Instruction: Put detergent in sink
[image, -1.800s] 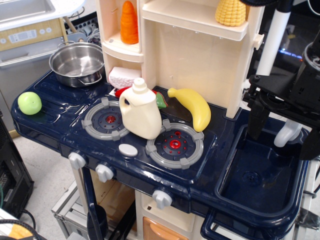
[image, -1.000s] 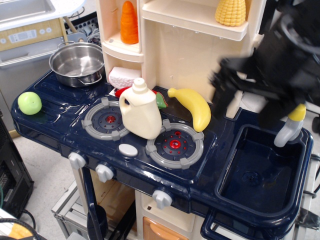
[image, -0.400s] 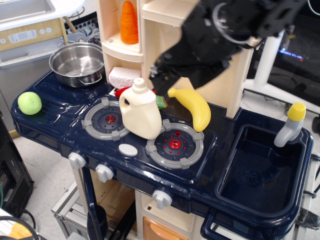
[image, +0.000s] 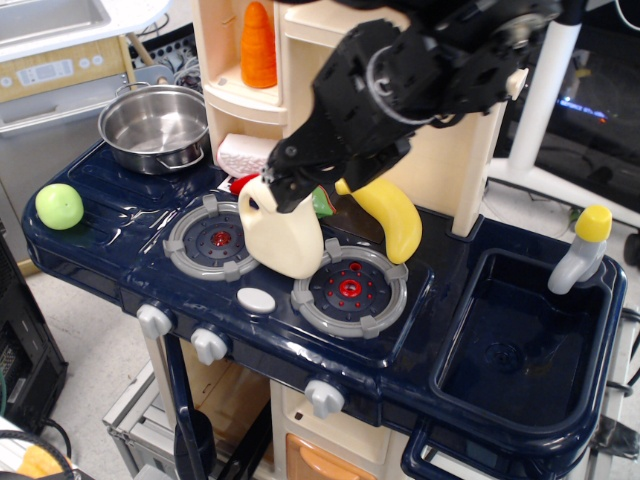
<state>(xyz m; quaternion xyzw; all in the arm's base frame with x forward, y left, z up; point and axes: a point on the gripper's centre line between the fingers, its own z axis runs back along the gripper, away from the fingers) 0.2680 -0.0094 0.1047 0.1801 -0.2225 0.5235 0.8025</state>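
The cream-white detergent jug (image: 280, 238) stands upright on the navy toy stove top between the two grey burners. My black gripper (image: 288, 190) has come over the jug's top and hides its cap. Its fingers are open and not yet around the neck. The dark navy sink (image: 520, 350) is at the right end of the counter, far to the right of the jug. Nothing lies in it.
A yellow banana (image: 392, 220) lies just right of the jug. A steel pot (image: 155, 125) sits back left, a green apple (image: 60, 206) at the far left. A grey faucet with yellow top (image: 580, 250) stands behind the sink. The cream shelf unit (image: 300, 60) rises behind the stove.
The arm has swung from above the sink at the right across to the left and reached the jug's top. The jug has not moved.
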